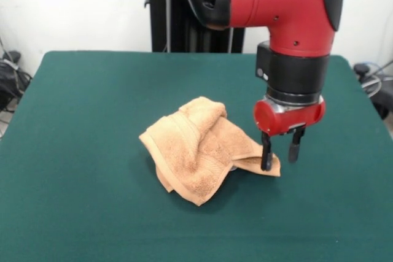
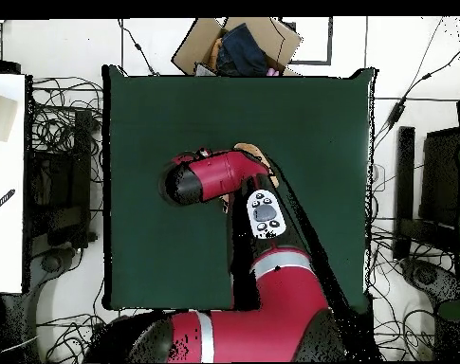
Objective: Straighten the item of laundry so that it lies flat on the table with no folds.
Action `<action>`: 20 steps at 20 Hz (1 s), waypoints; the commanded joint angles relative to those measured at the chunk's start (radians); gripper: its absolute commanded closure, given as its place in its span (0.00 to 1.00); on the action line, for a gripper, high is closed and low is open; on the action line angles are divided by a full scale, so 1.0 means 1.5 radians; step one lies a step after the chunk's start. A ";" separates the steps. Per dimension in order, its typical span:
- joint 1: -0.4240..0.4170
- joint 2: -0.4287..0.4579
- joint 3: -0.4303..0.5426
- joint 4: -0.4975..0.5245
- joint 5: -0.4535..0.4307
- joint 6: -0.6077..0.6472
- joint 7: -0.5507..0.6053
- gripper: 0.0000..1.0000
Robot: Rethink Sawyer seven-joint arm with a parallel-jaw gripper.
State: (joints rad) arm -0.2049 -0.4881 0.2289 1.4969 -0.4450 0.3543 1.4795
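Note:
The item of laundry is a peach-orange terry towel, crumpled and folded over itself near the middle of the green table. My gripper hangs at the towel's left corner, open, with nothing between its fingers. Its right finger stands right at that corner, while the left finger is over bare cloth. In the overhead view the arm covers most of the towel; only a small peach edge shows above the red wrist, and the gripper itself is hidden there.
A cardboard box with dark things in it sits past the table's top edge in the overhead view. Cables and dark equipment lie on the floor along both sides.

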 commanded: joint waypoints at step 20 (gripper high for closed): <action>-0.064 0.043 0.027 0.050 -0.035 0.003 0.023 0.00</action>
State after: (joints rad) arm -0.3273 -0.4482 0.2322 1.5011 -0.4450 0.3541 1.4795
